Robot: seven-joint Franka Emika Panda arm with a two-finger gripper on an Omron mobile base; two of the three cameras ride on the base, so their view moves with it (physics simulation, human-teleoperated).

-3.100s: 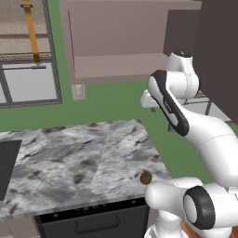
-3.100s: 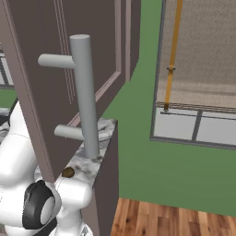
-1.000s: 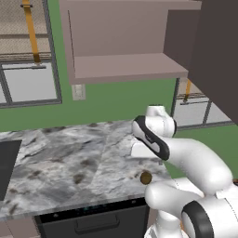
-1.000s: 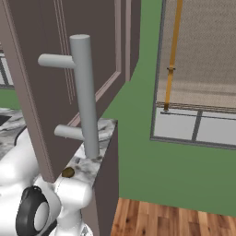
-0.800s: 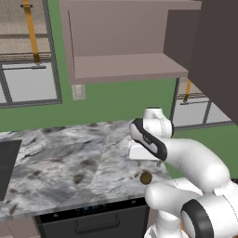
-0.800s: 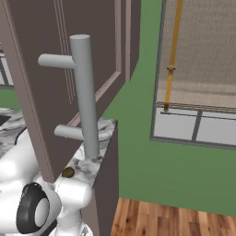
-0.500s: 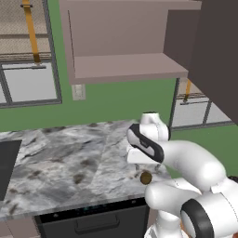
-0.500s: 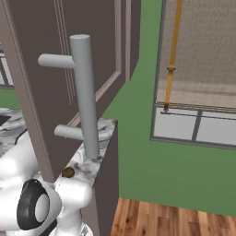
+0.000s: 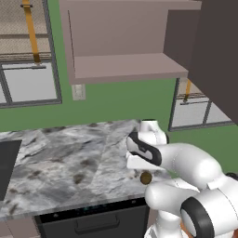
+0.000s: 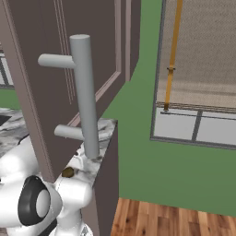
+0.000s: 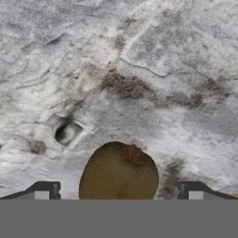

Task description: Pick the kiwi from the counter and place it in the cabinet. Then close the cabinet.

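One kiwi [image 11: 118, 172] is what it all hangs on, and it sits on the counter [image 9: 60, 162] near the front right corner, close to the dark front edge. In the hand view it lies right between the two dark fingertips [image 11: 42, 191] of the claw [image 11: 118, 194], one tip on each side with marble showing in both gaps, so the claw is spread wide and has hold of nothing yet.

What's changed: three seconds ago the arm stood tall over by the right side, wrist up near the cabinet. Over the last second it has folded down and forward, and now the wrist hangs low right above the kiwi in the left base view [image 9: 146, 177]. The kiwi itself hasn't budged from its spot. So I'd say the reach is basically done and the grab is the next thing: a little more descent, then squeeze. It's round, so an off-centre pinch could roll it toward the edge.

The cabinet [image 9: 125, 44] up on the far wall is open, its shelf bare, and its door [image 10: 55, 87] with the long grey bar handle [image 10: 85, 94] swings out on the right, over the counter's end. Placing and closing are both still to come.
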